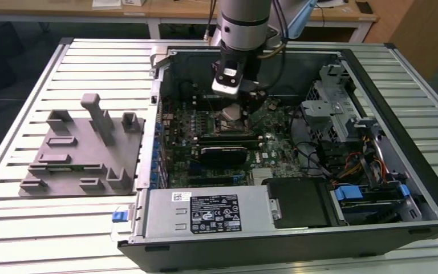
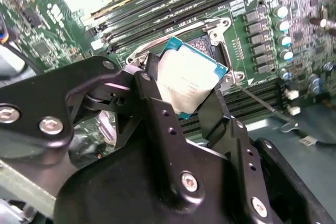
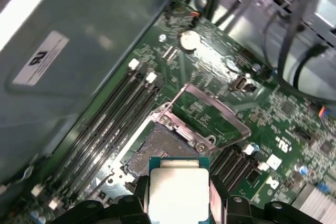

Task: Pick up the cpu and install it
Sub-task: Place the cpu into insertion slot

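End effector (image 2: pixel 182 94) grips cpu (image 2: pixel 195 72) above open socket (image 3: pixel 157 150).

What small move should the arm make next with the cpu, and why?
Probably ease the cpu straight down toward the open socket. The fingers grip it by its edges, it hangs above the socket, not seated, and the retention frame stands flipped open.
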You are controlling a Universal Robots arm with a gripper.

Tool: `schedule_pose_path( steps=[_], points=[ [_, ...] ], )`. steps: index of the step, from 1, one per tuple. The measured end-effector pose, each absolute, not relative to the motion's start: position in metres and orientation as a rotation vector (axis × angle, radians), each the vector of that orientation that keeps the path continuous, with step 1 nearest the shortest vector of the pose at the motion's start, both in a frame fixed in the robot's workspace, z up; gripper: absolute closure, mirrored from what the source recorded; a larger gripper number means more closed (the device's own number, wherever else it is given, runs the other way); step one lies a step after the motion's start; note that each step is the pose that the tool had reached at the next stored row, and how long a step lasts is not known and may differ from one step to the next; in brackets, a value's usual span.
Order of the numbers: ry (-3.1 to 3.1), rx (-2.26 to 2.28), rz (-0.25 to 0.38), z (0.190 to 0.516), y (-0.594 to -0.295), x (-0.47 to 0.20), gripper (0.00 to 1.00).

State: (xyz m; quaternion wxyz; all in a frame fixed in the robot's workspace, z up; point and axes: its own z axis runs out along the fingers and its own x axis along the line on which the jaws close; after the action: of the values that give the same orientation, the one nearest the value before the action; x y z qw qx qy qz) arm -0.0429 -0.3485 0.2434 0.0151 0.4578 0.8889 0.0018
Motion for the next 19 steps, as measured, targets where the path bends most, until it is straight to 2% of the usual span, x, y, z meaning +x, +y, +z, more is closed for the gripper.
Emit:
schedule_pose_path(
  steps=[19],
  points=[
    [2.481,1.877,-0.003,0.2415,-0.3485,-0.0429,0.46]
  ],
)
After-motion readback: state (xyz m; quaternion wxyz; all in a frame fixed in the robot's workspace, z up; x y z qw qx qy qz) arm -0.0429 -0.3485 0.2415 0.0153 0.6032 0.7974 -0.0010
